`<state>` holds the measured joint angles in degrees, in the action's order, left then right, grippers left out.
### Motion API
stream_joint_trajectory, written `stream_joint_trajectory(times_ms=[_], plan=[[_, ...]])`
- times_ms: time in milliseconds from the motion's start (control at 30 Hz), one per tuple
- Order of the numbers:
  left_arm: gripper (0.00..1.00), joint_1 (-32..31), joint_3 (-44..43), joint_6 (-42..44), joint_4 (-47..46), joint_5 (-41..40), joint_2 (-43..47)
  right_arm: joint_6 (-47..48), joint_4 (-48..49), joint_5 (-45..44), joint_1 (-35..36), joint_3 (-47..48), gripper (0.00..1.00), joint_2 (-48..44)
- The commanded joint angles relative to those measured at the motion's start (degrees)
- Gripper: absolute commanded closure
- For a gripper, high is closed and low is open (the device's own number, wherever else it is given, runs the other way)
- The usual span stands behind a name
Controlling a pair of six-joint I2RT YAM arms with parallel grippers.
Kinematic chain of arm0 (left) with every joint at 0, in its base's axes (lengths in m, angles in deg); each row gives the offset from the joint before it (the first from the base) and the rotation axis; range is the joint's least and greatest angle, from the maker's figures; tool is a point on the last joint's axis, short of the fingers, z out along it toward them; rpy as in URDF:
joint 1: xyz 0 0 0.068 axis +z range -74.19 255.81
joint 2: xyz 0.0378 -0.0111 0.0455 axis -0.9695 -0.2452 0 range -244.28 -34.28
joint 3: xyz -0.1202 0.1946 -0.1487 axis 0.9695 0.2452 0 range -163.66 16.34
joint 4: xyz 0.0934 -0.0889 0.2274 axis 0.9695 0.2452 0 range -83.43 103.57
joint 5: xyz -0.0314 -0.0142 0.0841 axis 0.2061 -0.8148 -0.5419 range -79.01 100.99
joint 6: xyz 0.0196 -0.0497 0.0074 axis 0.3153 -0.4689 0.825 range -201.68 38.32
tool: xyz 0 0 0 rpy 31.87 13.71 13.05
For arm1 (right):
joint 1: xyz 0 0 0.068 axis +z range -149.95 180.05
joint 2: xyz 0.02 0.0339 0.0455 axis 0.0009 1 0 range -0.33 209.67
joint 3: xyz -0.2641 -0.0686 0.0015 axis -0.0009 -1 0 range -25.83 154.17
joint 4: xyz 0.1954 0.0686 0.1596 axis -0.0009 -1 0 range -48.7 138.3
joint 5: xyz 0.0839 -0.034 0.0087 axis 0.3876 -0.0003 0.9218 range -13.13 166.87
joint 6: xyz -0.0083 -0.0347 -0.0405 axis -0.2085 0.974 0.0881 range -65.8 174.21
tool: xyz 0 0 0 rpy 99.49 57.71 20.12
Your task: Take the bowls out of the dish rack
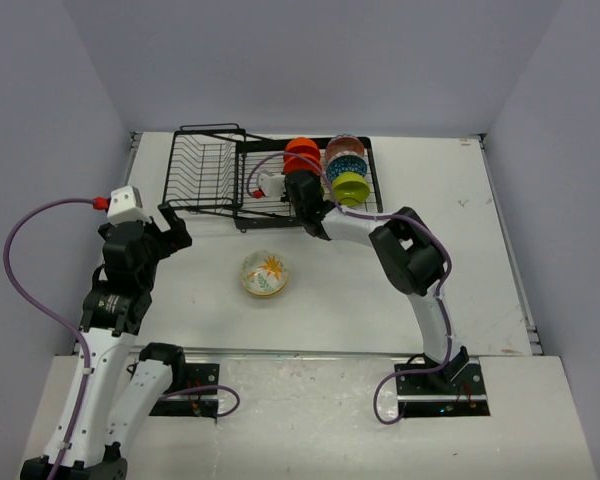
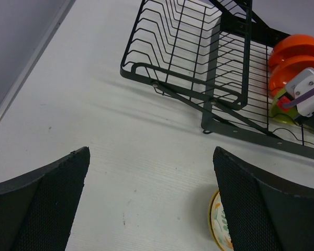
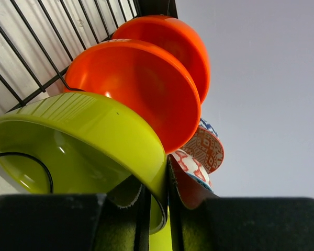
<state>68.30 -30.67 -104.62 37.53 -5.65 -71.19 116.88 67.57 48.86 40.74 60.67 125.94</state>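
I see the black wire dish rack [image 1: 205,170] at the far side of the white table [image 1: 460,260]. Its long section with the curved dividers has no dishes in it. The section joined to its right holds the bowls, which stand on edge in two rows.

The right arm reaches into this section. The right gripper [image 3: 152,209] is at the near end of the left row. In its wrist view a lime green bowl [image 3: 78,141] stands directly in front. The rim of this bowl goes down between the two dark fingers [image 3: 42,222]. The fingers press on the rim from either side.

Behind the lime green bowl stand two orange bowls [image 3: 141,89], one after the other. To their right I see two patterned bowls [image 3: 206,149] with red, white and blue on the outside. In the top view a green bowl in the right row [image 1: 350,187] stands at the near end. It is not the same lime one.

The left gripper [image 2: 150,151] hangs over the bare table near the rack's near left corner. Its fingers are wide apart and hold nothing.

The floral bowl [image 1: 265,273], cream with a yellow-orange flower, sits upright on the table in front of the rack, between the two arms.
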Motion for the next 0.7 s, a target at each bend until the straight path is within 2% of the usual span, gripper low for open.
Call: stream_joint_trajectory(times_ms=[0, 200, 667], plan=[[0.0, -0.05, -0.02, 1.32, -1.6, 0.47, -0.01, -0.98, 5.69, 0.76, 1.06, -0.63, 1.0, -0.68], [0.0, -0.05, -0.02, 1.32, -1.52, -0.05, 0.17, 1.75, 16.04, -2.13, 1.5, -3.0, 1.0, -1.38], [0.0, -0.05, -0.11, 1.23, -1.43, -0.76, 0.08, 2.19, 23.98, -6.88, 2.73, -3.88, 1.0, -4.72]])
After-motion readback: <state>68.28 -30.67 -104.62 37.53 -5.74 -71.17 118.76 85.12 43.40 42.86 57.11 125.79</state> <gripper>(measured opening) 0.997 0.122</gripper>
